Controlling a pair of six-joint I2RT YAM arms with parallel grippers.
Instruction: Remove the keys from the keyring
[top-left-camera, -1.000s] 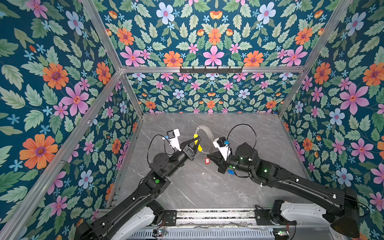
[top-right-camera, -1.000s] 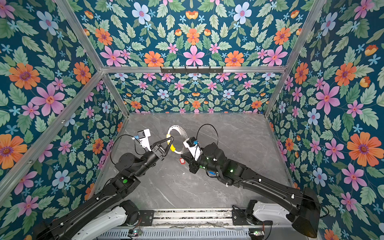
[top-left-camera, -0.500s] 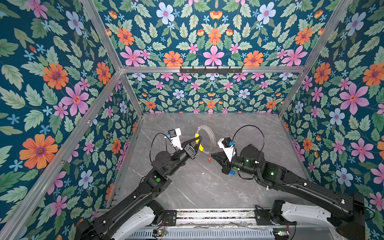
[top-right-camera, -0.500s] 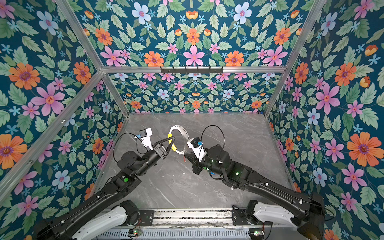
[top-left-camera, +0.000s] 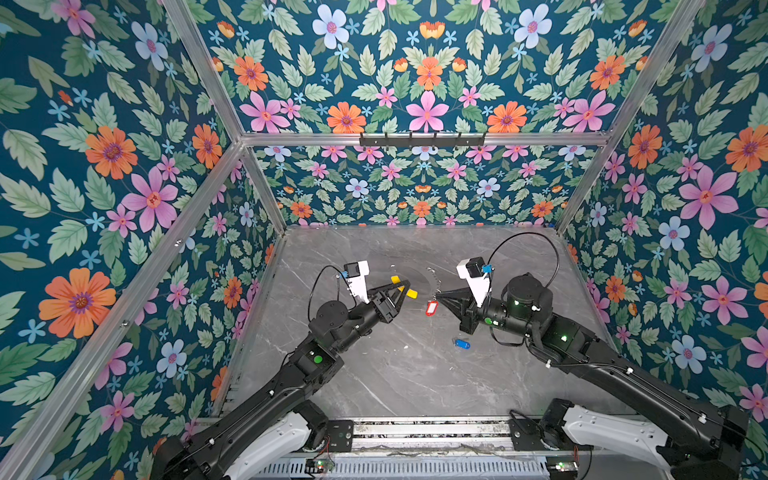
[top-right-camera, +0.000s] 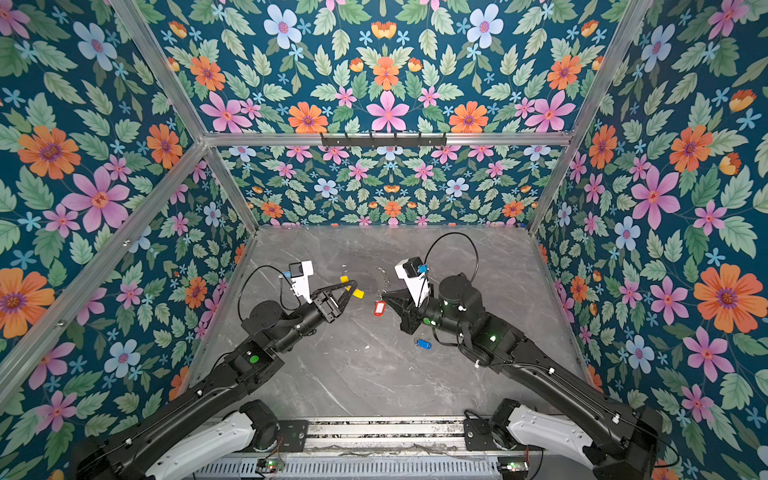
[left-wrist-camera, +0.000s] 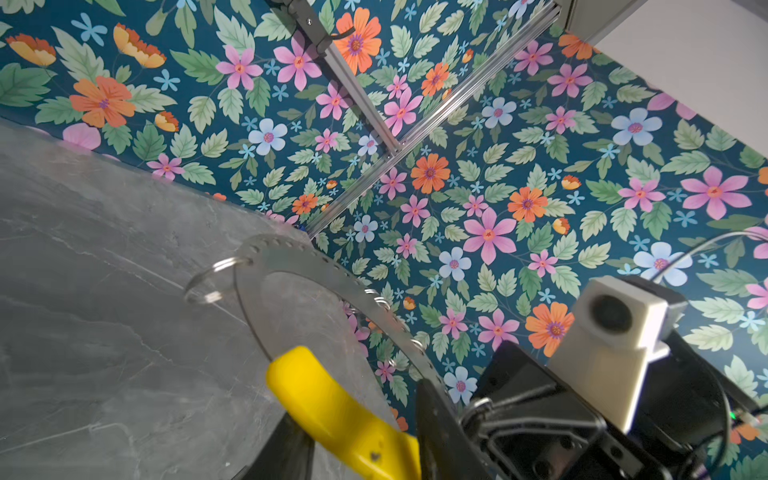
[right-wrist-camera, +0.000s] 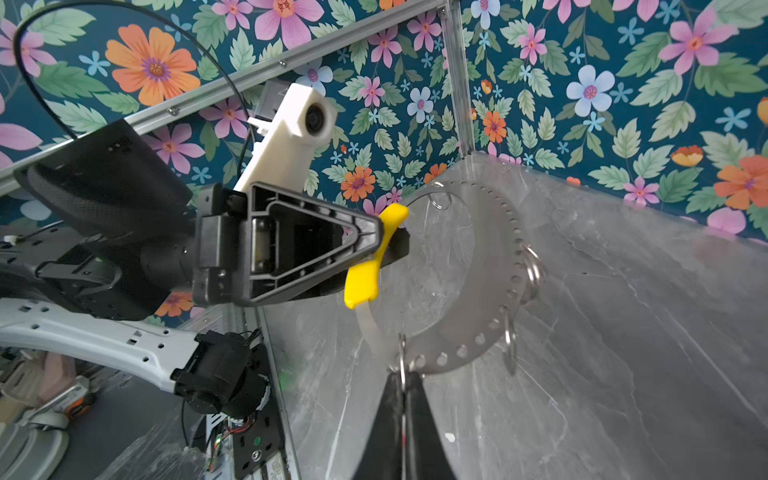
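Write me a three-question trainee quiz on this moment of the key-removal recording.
1. True or false: the blue tag hangs from the keyring.
2. Which arc of the keyring sits between the left gripper's jaws? A grey, B yellow, C red.
3. What do the right gripper's jaws pinch?
Key: 1 false, it lies on the table; 2 B; 3 a split ring on the keyring's rim.

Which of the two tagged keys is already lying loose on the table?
The blue-tagged key: it lies by itself on the table, clear of the keyring. The red-tagged key hangs at the right gripper, which pinches a split ring.
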